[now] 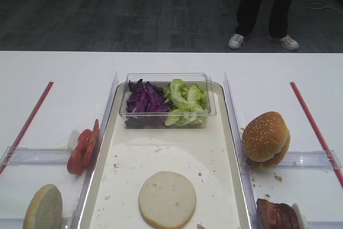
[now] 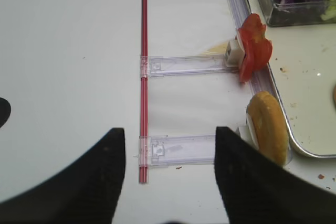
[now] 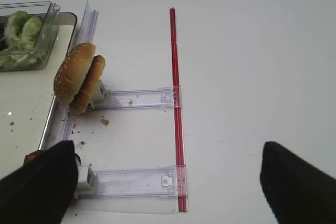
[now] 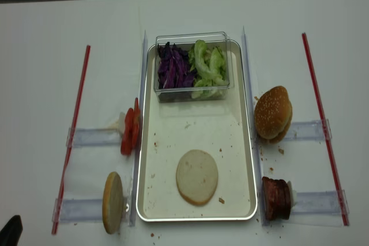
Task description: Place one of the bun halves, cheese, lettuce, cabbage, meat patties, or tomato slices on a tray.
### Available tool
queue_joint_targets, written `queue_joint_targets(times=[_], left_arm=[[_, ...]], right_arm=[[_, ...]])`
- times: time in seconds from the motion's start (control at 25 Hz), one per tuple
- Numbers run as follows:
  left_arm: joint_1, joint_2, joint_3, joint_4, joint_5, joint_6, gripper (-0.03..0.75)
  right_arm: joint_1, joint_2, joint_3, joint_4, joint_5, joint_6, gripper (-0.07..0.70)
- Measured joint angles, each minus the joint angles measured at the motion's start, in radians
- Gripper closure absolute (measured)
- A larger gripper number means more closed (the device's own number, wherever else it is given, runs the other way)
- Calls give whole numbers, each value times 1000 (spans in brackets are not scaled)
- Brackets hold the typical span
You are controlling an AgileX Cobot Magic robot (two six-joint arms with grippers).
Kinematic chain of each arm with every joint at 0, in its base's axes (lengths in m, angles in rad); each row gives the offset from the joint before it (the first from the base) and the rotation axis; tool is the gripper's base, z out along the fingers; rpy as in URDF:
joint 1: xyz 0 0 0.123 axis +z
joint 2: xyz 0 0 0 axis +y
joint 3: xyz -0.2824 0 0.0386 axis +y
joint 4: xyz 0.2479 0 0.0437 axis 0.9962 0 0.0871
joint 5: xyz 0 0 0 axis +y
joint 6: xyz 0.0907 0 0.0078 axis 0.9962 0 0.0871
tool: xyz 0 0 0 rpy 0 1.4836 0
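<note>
Presently, near edge: one bun half [image 1: 167, 199] lies flat, cut face up, on the tray [image 1: 228, 186], amid crumbs.
Left rack, near: second bun half [image 1: 43, 207] stands on edge against a clear holder, outside the tray rim.
Right rack, near: meat patties [image 1: 277, 214] stand on edge by their holder.
Left rack, far: tomato slices [image 1: 82, 149] stand upright against the tray's left rim.
Right rack, far: sesame bun [image 1: 266, 139], whole, tilted on edge.
Far end of tray: clear box [image 1: 210, 112] holds cabbage [image 1: 144, 100] left, lettuce [image 1: 186, 102] right.
Left gripper [image 2: 170, 182]: jaws apart, nothing between them, above the surface [image 2: 68, 51].
Right gripper [image 3: 168, 182]: jaws spread wide, empty.
Beyond the surface: a person's legs [image 1: 266, 6].
</note>
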Motion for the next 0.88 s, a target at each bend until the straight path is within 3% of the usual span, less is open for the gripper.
queue_joint_targets(times=[0.88], left_arm=[[0, -8, 0, 17, 3, -43, 351]], right_arm=[[0, 0, 0, 0, 0, 0, -61]])
